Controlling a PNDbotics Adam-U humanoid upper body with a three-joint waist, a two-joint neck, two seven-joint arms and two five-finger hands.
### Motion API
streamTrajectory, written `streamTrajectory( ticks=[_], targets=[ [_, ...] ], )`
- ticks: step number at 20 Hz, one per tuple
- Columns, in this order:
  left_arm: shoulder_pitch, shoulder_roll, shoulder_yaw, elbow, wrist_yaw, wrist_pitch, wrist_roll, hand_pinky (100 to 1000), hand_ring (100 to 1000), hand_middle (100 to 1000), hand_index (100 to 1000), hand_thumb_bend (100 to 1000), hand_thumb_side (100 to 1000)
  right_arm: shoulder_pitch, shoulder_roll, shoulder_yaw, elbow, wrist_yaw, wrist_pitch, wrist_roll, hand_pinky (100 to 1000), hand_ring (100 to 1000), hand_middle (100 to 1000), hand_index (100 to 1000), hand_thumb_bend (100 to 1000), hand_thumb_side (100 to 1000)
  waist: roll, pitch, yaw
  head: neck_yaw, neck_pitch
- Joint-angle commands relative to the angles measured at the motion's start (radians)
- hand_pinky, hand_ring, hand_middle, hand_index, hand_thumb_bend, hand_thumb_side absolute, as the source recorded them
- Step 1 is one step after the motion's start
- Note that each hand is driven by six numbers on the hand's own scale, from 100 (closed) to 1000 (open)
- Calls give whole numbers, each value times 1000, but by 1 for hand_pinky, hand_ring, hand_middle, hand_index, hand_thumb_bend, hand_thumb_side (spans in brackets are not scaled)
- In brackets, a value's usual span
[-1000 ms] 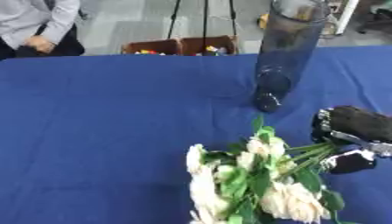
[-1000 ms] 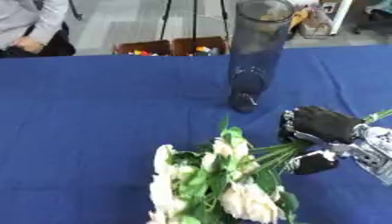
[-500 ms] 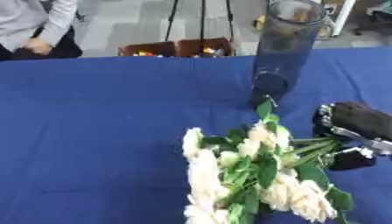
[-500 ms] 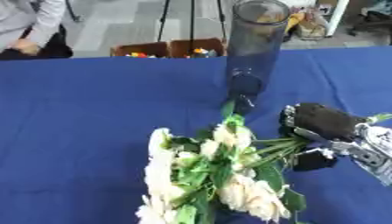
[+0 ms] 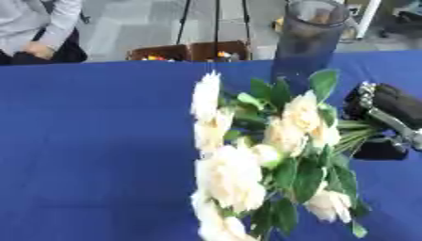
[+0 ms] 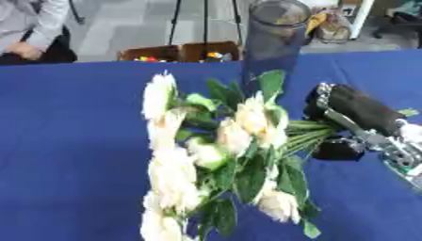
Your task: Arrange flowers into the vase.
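The bouquet of cream-white roses (image 6: 218,155) fills the middle of both views, its blooms and dark green leaves spread toward the camera and down to the lower edge, with one tall bloom standing at its upper left. The green stems (image 6: 309,134) gather at the right and run into the robot's right hand (image 6: 350,115), whose black fingers curl over them from above while the thumb closes from below, so the hand is clamped on the stems. Its silver linkage and wrist lead off to the right edge. Whether the blooms touch the cloth or hang above it cannot be told from these views.

Just behind the bouquet stands the vase (image 6: 272,44), a tall, upright, dark tinted glass cylinder with an open mouth. The uppermost leaves overlap its lower part in the views, and the hand sits to its right and nearer the camera. No flower is in the vase yet.

All of this is on a table covered with a deep blue cloth (image 5: 91,141), bare on the left side. The robot's left hand does not show in either view.

Beyond the far edge of the table lies a grey floor with brown cardboard boxes (image 5: 190,51) holding small coloured things, and the thin black legs of a tripod (image 5: 216,21) rising behind them.
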Motion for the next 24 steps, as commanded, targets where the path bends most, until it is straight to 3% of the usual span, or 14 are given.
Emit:
streamTrajectory(
  ticks=[1, 9, 24],
  targets=[
    [-8, 34, 14, -14, -4, 0, 3, 590, 846, 823, 859, 100, 1000, -5, -45, -25, -30, -37, 4, -53, 100, 100, 100, 100, 100, 252, -5, -19, 3, -7, -12],
    [-5, 41, 15, -14, -3, 0, 3, 592, 845, 823, 859, 100, 1000, -28, -20, -40, -43, -145, 83, -159, 100, 100, 100, 100, 100, 220, -6, -28, 4, -18, -19],
    [6, 48, 14, -14, -4, -1, 2, 592, 845, 823, 859, 100, 1000, -113, -5, -84, -98, -376, 288, -179, 100, 100, 100, 100, 100, 222, -13, -44, -4, -23, -13]
  ],
)
